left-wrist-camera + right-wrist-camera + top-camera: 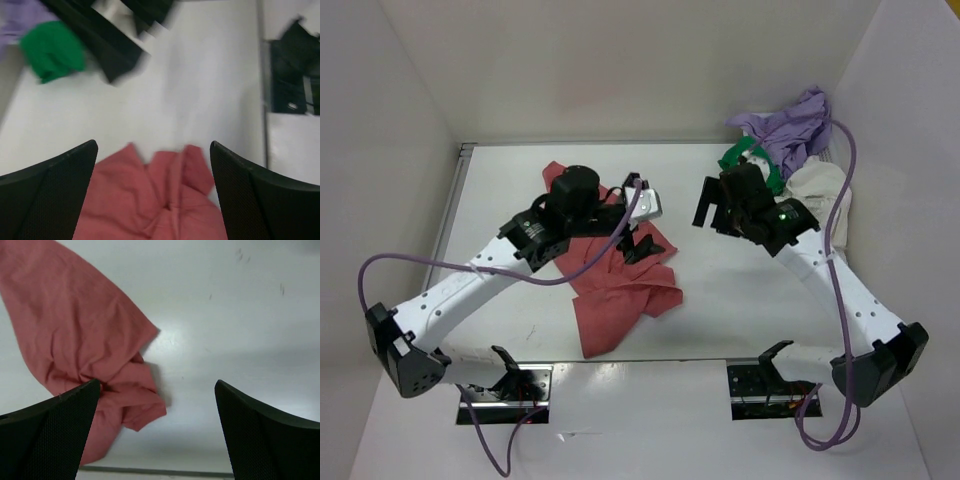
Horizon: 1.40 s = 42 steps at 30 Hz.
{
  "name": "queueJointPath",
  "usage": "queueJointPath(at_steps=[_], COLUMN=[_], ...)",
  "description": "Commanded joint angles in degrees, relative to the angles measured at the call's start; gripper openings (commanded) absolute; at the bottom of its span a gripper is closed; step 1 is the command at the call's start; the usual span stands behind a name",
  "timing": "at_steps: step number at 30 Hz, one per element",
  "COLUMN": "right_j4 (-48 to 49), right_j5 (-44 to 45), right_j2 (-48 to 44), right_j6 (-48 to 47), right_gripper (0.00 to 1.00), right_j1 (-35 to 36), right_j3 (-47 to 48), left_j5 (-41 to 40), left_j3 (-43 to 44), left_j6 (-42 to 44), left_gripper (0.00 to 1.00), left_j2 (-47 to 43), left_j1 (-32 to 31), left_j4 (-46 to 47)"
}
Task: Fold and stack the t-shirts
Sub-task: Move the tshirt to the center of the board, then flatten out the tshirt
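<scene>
Centrally, the white bench (740,300) carries the crumpled salmon-red shirt (620,290). A lavender shirt (795,125), a cream shirt (820,187) and a green shirt (732,156) heap at its far right corner. The left pincer (155,195), above the red cloth, and the right pincer (155,430) are both spread, pinching nothing.

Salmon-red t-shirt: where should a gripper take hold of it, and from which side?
Probably the bunched corner of the salmon-red t-shirt, on the side facing the right arm. It looks folded thick there and lies next to bare table, so the open right gripper could come down from above on that side and pinch the cloth rather than scrape at flat fabric.
</scene>
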Motion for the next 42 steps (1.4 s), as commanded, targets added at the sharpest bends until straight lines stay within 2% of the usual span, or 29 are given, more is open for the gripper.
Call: queueJointPath(at_steps=[1, 2, 5, 6, 8, 10, 11, 12, 16, 18, 22, 25, 27, 31, 36, 40, 42], right_j4=[2.48, 3.44, 8.45, 9.68, 12.5, 14.0, 14.0, 14.0, 10.66, 10.13, 10.84, 11.36, 10.84, 6.89, 5.56, 5.56, 5.56], right_j5=[-4.15, -6.16, -8.81, -10.04, -10.66, -9.36, -8.47, -6.81, -5.3, -5.3, -5.83, -5.83, -5.13, -2.85, -1.7, -2.4, -3.89], right_j2=[-2.6, -2.61, -0.77, 0.81, 6.95, 13.17, 15.56, 18.2, 34.17, 37.63, 44.4, 51.42, 54.33, 61.37, 64.54, 64.54, 62.8], right_j6=[6.7, 8.8, 12.94, 15.3, 16.81, 16.82, 16.82, 15.43, 11.39, 9.97, 7.25, 5.93, 5.92, 4.87, 5.39, 5.92, 5.92], right_gripper=[1.0, 1.0, 1.0, 1.0, 1.0, 1.0, 1.0, 1.0, 0.93, 0.83, 0.82, 0.77, 0.69, 0.68, 0.65, 0.47, 0.46], right_j1=[1.94, 3.16, 11.24, 15.79, 19.94, 26.36, 28.29, 31.53, 35.86, 37.01, 37.54, 37.54, 37.54, 37.54, 37.54, 37.54, 37.54], right_j3=[-6.37, -9.95, -16.21, -17.01, -16.23, -13.34, -8.98, -6.5, 7.29, 10.39, 16.71, 21.12, 25.32, 32.45, 32.48, 29.39, 27.64], left_j5=[-15.48, -22.91, -33.05, -34.4, -36.51, -36.52, -36.52, -35.48, -36.26, -36.26, -40.55, -41.18, -40.3, -38.46, -37.93, -37.41, -37.4], left_j3=[5.2, 3.28, -3.13, -8.9, -13.94, -18.33, -19.14, -19.85, -19.85, -20.46, -21.78, -22.92, -22.93, -23.54, -23.54, -24.07, -24.07], left_j6=[-1.09, -1.08, -1.08, -1.08, -2.74, -4.24, -5.9, -5.92, -10.22, -12.68, -16.02, -17.78, -18.48, -19.1, -19.1, -19.1, -19.1], left_gripper=[0.99, 0.99, 0.99, 0.99, 0.99, 0.99, 0.99, 0.99, 0.99, 0.99, 0.99, 0.99, 0.99, 0.99, 0.99, 0.99, 0.99], left_j2=[-3.34, -5.78, -11.33, -13.0, -18.01, -22.83, -24.25, -25.57, -30.58, -32.17, -36.73, -39.38, -40.43, -41.05, -41.57, -41.58, -41.58], left_j1=[1.39, 3.23, 8.23, 9.56, 13.59, 17.12, 18.79, 22.72, 31.01, 34.0, 41.02, 43.84, 44.38, 44.38, 44.38, 44.38, 44.38], left_j4=[-2.65, -3.8, -10.04, -11.45, -14.53, -16.46, -16.99, -17.0, -16.38, -14.9, -13.48, -12.07, -12.07, -12.07, -12.07, -12.07, -12.07])
